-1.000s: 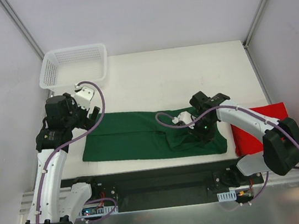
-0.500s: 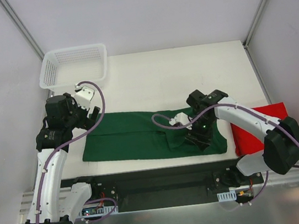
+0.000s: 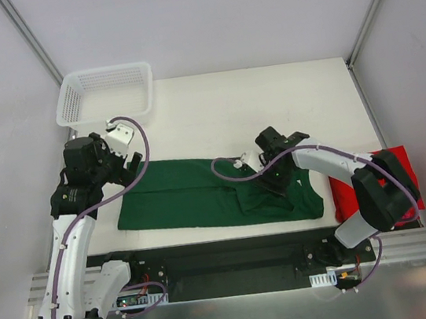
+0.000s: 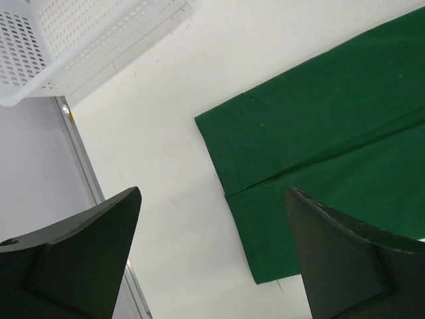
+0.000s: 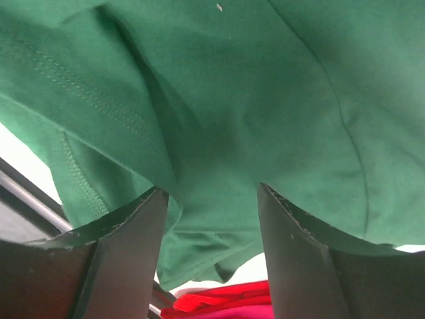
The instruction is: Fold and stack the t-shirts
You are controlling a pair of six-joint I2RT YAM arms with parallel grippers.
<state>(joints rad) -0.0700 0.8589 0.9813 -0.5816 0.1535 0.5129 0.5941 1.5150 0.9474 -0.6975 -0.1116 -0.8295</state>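
White table (image 3: 253, 106), plain grey walls around it. Green t-shirt (image 3: 194, 194) lies as a long strip along the near edge, with the red t-shirt (image 3: 343, 205) just beside its right end. Mesh basket (image 3: 104, 91) sits in the far left corner. Left gripper (image 4: 212, 199) is spread wide and empty, and the right gripper (image 5: 211, 193) has let go, fingers apart over green cloth.

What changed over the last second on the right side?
The right pincer opened, letting go of the green shirt, and shifted slightly left. The left pincer stayed open over the shirt's left end; the red shirt hasn't moved.
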